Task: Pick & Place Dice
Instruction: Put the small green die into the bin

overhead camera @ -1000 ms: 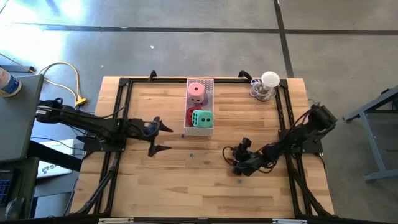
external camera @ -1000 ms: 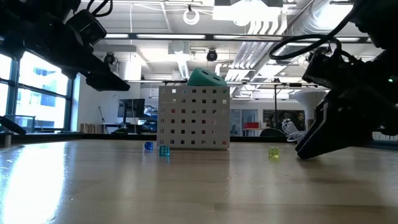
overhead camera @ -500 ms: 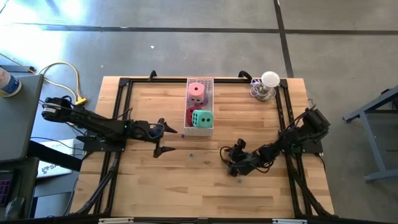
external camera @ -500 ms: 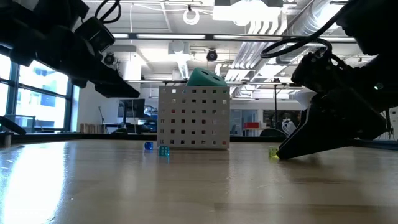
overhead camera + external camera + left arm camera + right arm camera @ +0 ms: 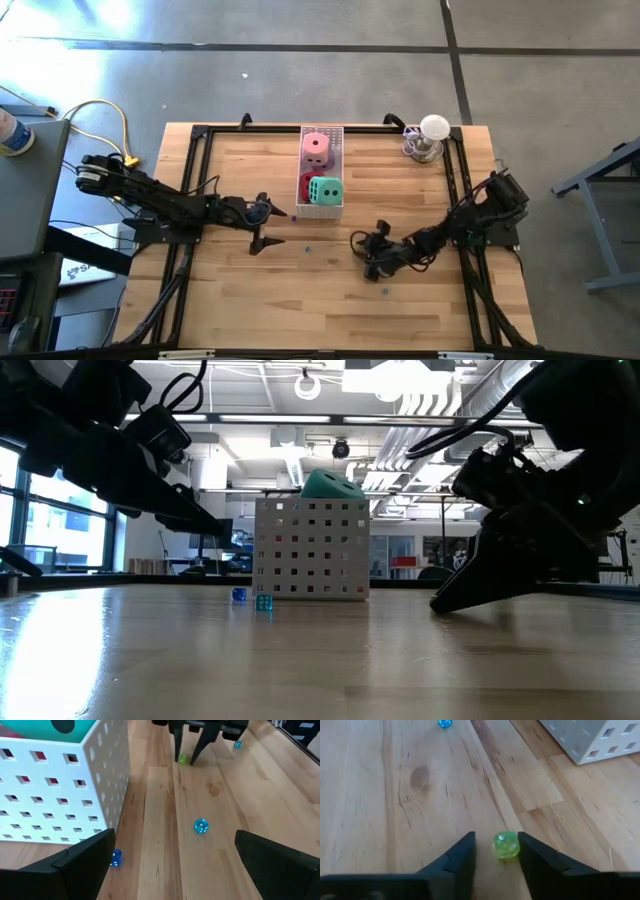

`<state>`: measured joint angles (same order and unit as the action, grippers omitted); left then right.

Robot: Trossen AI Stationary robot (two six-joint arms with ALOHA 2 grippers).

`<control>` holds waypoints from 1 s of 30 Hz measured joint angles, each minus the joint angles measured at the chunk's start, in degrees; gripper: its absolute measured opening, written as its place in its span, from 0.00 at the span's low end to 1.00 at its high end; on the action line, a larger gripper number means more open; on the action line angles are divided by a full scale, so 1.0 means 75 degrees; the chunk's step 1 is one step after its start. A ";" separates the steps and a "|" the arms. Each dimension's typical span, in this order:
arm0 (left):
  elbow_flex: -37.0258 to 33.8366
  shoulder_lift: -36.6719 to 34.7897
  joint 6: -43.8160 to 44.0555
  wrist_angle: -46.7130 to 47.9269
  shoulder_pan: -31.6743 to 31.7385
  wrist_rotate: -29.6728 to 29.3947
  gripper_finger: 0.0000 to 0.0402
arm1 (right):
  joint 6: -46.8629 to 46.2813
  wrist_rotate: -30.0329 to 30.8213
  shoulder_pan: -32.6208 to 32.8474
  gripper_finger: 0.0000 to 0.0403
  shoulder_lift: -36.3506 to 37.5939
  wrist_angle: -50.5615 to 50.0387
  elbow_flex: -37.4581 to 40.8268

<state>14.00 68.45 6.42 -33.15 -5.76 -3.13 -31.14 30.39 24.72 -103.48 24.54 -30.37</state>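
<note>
Straddling small yellow-green die, right end effector narrowly parted, grip unconfirmed; left end effector wide, empty.

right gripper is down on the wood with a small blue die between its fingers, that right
Not quite: the small die between the right gripper fingers is yellow-green, not blue, as the right wrist view shows. The gripper is down on the wood as you say.
</note>
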 joint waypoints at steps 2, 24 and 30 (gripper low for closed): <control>0.0000 0.0000 -0.0003 0.0000 0.0000 0.0002 1.00 | 0.0018 -0.0107 -0.0033 0.25 0.0000 0.0033 0.0003; 0.0003 0.0000 -0.0168 0.0009 0.0000 0.0011 1.00 | 0.3349 -0.1382 -0.1393 0.10 0.1356 0.0261 -0.0984; 0.0003 0.0003 -0.0255 0.0015 0.0000 0.0011 1.00 | 0.4362 -0.1974 -0.1817 0.10 0.1673 0.0261 -0.1707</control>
<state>14.02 68.47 4.50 -33.04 -5.76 -3.05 1.58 15.59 11.09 -90.94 26.50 -43.17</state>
